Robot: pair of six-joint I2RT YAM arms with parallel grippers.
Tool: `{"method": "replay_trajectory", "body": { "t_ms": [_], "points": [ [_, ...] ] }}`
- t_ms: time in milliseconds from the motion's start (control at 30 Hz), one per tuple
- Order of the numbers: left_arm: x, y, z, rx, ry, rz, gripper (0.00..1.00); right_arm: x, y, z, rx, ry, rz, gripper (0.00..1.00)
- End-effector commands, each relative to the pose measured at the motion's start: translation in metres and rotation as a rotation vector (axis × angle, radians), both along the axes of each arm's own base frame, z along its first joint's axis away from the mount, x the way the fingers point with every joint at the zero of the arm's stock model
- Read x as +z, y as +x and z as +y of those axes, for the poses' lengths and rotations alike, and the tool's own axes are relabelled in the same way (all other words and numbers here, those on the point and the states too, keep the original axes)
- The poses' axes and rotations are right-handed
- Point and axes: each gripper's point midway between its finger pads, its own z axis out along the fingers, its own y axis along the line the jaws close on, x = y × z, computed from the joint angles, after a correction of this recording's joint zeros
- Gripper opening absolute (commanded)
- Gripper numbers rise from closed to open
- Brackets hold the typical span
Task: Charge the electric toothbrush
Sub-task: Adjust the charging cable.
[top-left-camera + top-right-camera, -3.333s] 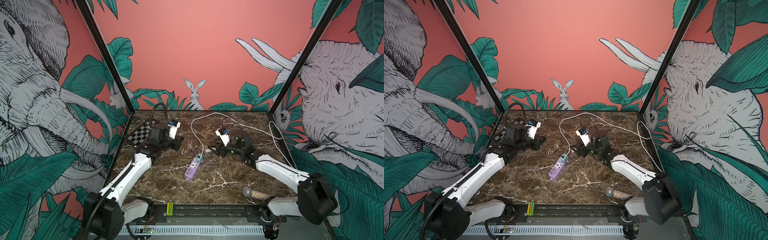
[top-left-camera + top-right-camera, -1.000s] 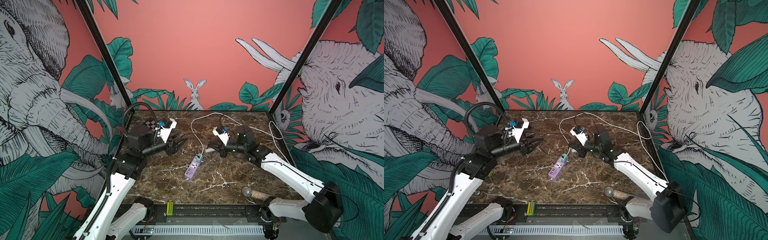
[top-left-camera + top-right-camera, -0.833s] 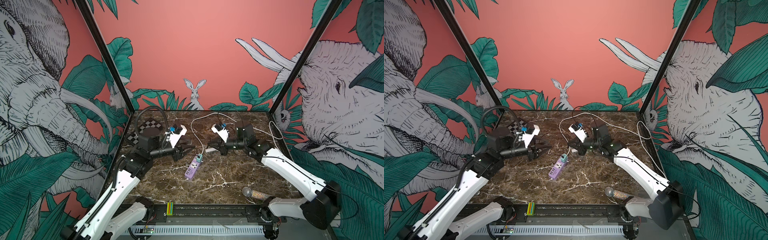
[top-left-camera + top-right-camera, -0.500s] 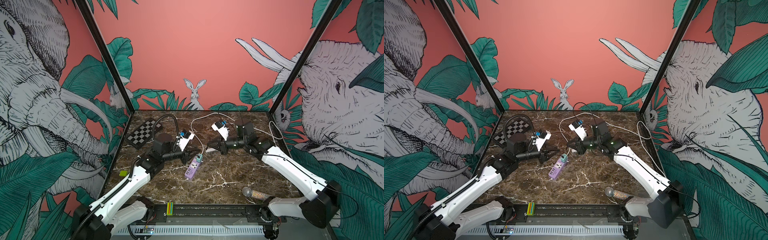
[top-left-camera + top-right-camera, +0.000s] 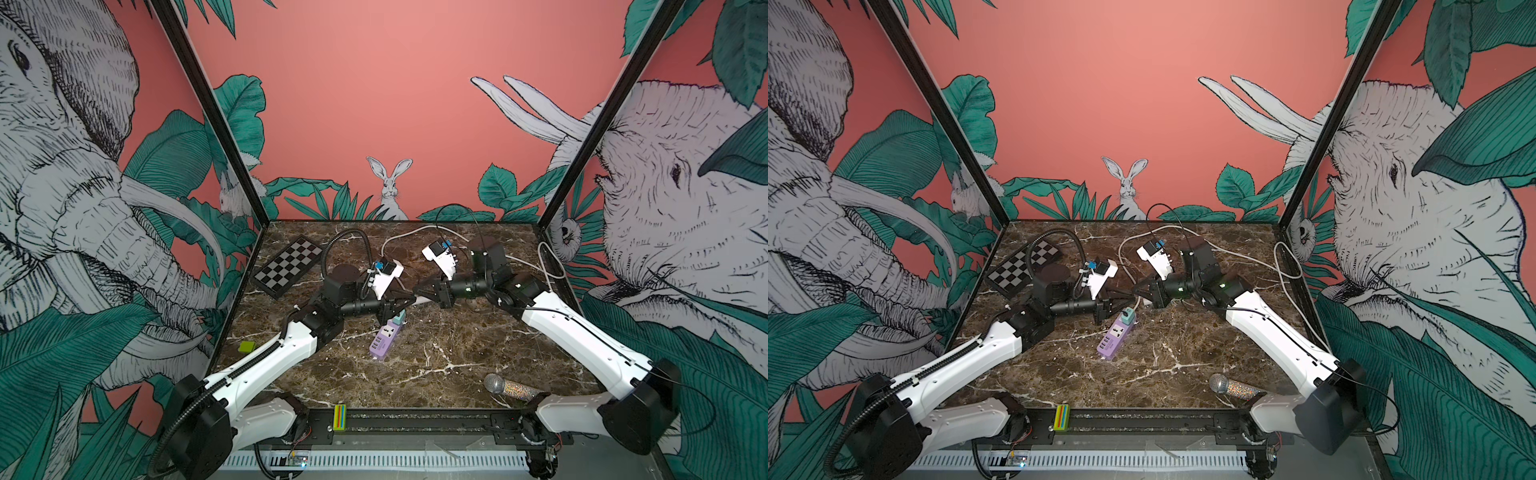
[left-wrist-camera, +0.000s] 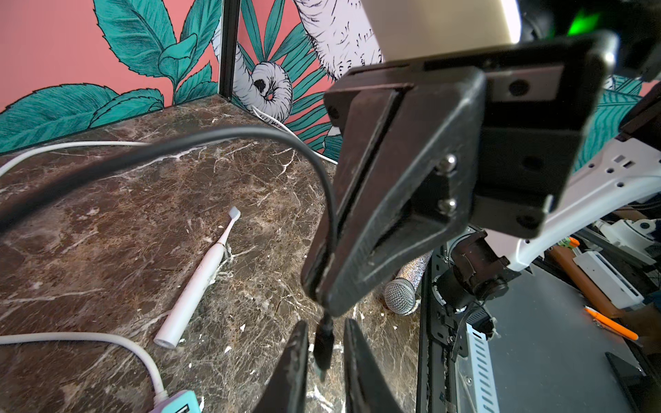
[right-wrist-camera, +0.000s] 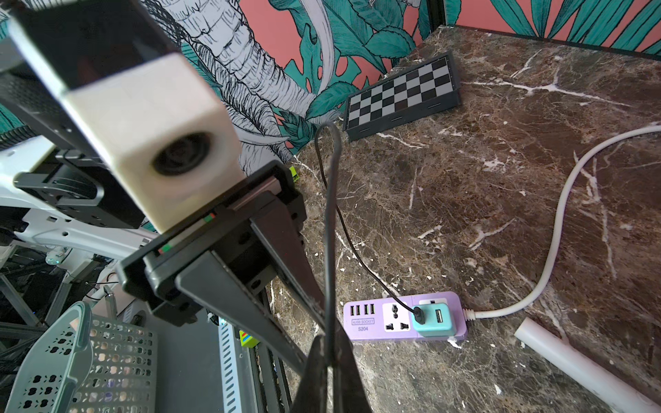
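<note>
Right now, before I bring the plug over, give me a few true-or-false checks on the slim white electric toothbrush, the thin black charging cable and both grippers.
1. The slim white electric toothbrush lies flat on the brown marble table, held by neither gripper. True.
2. The thin black charging cable is already plugged into the toothbrush. False: its free plug hangs between the fingers of the left gripper, which is open, and it is apart from the toothbrush.
3. The right gripper is shut on the black cable. True.
4. The cable's other end goes into the checkered board. False: it runs into the teal adapter on the purple power strip.
</note>
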Motion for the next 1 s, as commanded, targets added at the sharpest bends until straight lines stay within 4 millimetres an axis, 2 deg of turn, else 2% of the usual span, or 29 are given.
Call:
{"method": "replay_trajectory", "body": {
  "t_ms": [0,133,200,233,267,300,333,433,533,633,800,967],
  "points": [
    [0.014,-0.002,-0.004,-0.019,-0.039,-0.034,0.16,0.013,-0.002,0.007,0.026,0.037,-0.021,0.0],
    [0.015,-0.001,-0.005,-0.021,-0.043,-0.036,0.08,0.011,-0.002,0.008,0.026,0.032,-0.015,0.0],
    [0.016,-0.001,-0.006,-0.024,-0.043,-0.033,0.0,0.011,-0.002,0.008,0.028,0.032,-0.016,0.0],
    [0.015,0.0,-0.006,-0.024,-0.04,-0.028,0.0,0.01,-0.003,0.008,0.03,0.03,-0.019,0.02],
    [0.015,0.0,-0.006,-0.022,-0.037,-0.022,0.0,0.01,-0.003,0.007,0.03,0.026,-0.024,0.08],
    [0.015,0.0,-0.006,-0.018,-0.034,-0.017,0.0,0.01,-0.001,0.005,0.025,0.018,-0.037,0.21],
    [0.014,0.0,-0.004,-0.008,-0.025,-0.003,0.0,0.011,0.0,0.001,0.019,0.014,-0.054,0.29],
    [0.009,0.0,0.003,0.038,-0.009,0.039,0.0,0.013,0.001,-0.017,0.019,-0.002,-0.154,0.46],
    [0.007,-0.005,0.009,0.062,-0.017,0.097,0.0,0.008,0.0,-0.035,0.019,-0.044,-0.399,0.52],
    [0.007,-0.012,0.011,0.054,-0.025,0.152,0.0,-0.006,0.0,-0.048,0.01,-0.087,-0.677,0.52],
    [-0.001,-0.029,0.01,-0.021,0.023,0.248,0.0,-0.011,-0.01,-0.052,0.067,-0.156,-1.149,0.56],
    [-0.002,-0.038,0.008,-0.068,0.036,0.299,0.0,-0.014,-0.016,-0.047,0.13,-0.274,-1.45,0.56]
  ]
}}
